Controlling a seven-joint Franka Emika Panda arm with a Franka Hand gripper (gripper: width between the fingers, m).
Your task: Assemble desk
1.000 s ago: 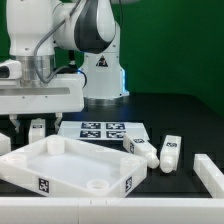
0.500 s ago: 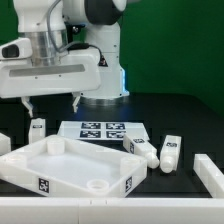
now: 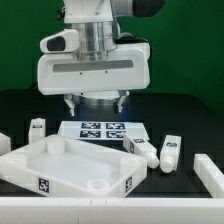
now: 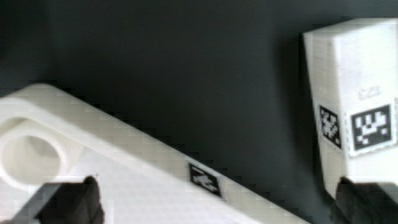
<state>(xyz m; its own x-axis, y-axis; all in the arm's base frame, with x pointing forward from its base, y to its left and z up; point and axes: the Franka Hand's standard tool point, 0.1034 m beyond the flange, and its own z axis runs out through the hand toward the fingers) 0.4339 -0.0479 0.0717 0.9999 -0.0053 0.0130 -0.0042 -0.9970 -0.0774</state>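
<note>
A white robot arm [image 3: 95, 25] holds its two-finger end effector [image 3: 96, 103] above a black counter [image 3: 190, 115]. The end effector is spread wide and carries nothing, and its two white fingers [image 3: 70, 104] hang well apart.

Over the last second it has swung from the exterior view's left edge toward the middle and has risen. Its jaws finished opening on the way. Nothing on the counter has moved.

Below the end effector, nearer the camera, lies the large flat white plastic desk top [image 3: 60, 165]. It has a raised rim and round corner sockets, and it rests flat on the counter. The thin white marker board [image 3: 100, 130] shows just below the end effector in the exterior view.

Short square white plastic legs [image 3: 37, 131] with black-and-white tags sit loose on the counter. One is below the end effector toward the exterior view's left, near the desk top's far corner. Two more [image 3: 170, 150] are below it toward the exterior view's right.

The wrist view shows one corner socket [image 4: 36, 150] and one leg [image 4: 365, 95] under the spread fingers. Bare counter lies between them.

No leg is in a socket, so assembly seems to be at an early stage. The empty end effector looks to be lining up for a pick, likely of a leg, though which one cannot be told.
</note>
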